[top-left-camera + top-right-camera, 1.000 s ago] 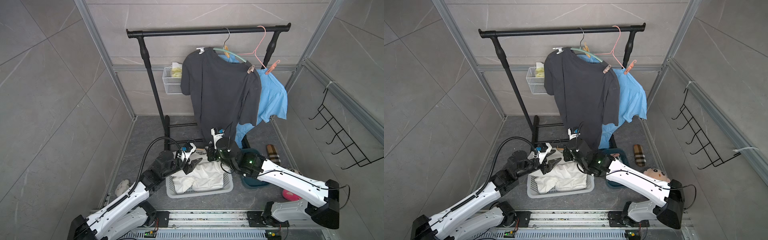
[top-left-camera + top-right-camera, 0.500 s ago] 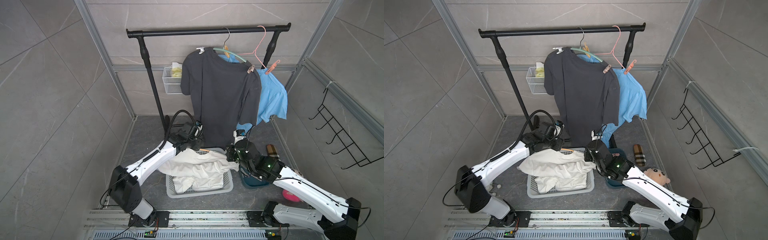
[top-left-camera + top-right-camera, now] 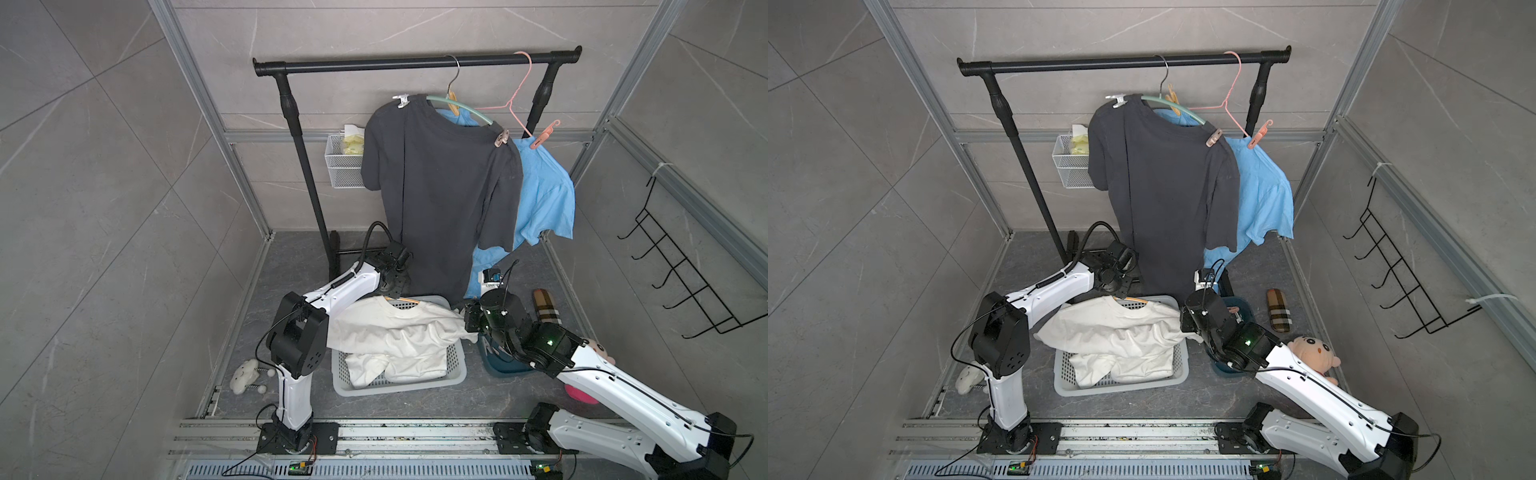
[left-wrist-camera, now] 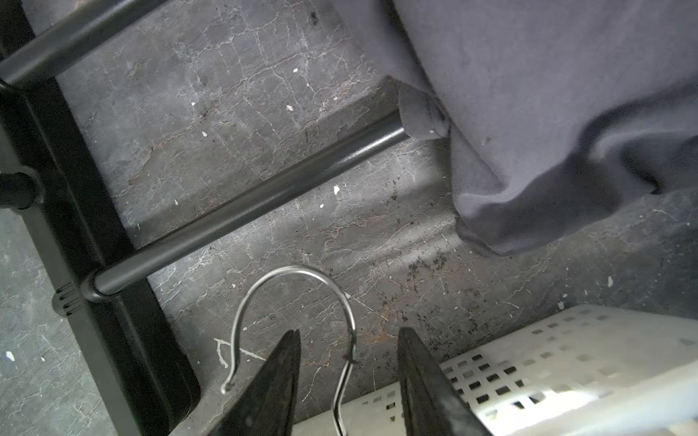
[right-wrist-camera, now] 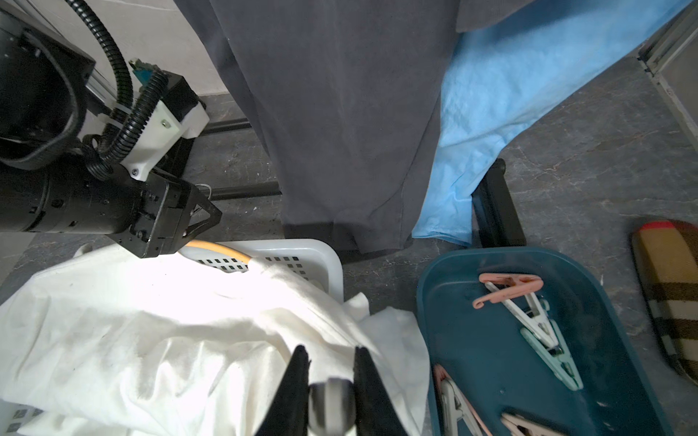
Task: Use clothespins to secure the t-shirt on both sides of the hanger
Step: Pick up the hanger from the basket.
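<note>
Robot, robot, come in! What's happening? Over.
Left pincer open around hanger hook. Right pincer shut on white shirt. Clothespins untouched in tray. Dark shirt hangs close behind.

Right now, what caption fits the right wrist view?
Right gripper pinching the white t-shirt, beside a teal tray of clothespins.

3 shirts are counted: 1 dark grey t-shirt (image 3: 436,187), 1 blue t-shirt (image 3: 540,199), 1 white t-shirt (image 3: 395,332). 3 hangers are tallied: 1 green hanger (image 3: 461,111), 1 pink wire hanger (image 3: 513,104), 1 orange hanger (image 5: 217,246). Up top, 4 clips are spotted: 1 white clothespin (image 3: 401,101), 1 tan clothespin (image 3: 501,138), 1 pink clothespin (image 3: 544,135), 1 yellow-orange clothespin. In 1 teal tray (image 5: 445,324), 5 more clothespins (image 5: 528,315) are counted, 2 of them cut off at the picture's edge. 2 baskets are logged: 1 laundry basket (image 3: 399,386), 1 wire basket (image 3: 345,170). 2 toys are noted: 1 white plush toy (image 3: 245,376), 1 peach plush doll (image 3: 1312,353).
</note>
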Motion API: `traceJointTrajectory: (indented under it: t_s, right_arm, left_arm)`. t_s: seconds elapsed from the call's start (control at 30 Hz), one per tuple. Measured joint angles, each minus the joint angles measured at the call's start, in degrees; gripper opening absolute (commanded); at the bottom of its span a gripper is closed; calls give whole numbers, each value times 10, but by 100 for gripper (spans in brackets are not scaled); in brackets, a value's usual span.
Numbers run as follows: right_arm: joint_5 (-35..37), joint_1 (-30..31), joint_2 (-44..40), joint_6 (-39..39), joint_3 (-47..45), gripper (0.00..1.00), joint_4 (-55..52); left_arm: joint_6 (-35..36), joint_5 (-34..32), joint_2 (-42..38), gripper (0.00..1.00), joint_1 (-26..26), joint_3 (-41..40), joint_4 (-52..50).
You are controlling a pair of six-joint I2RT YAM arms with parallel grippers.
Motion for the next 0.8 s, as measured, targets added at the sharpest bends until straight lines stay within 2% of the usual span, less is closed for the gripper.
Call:
traceJointTrajectory:
  t_s: [0.33, 0.43, 0.8]
  right_arm:
    - [-4, 0, -4, -9, -5, 0, 0]
    - [-4, 0, -8, -12, -5, 0, 0]
    - [-3, 0, -20, -24, -5, 0, 0]
  left_arm:
    - [-3, 27, 13, 27, 2, 1, 22]
    - [-5, 38, 16, 15, 2, 1, 24]
    - [-5, 99, 16, 8, 4, 1, 54]
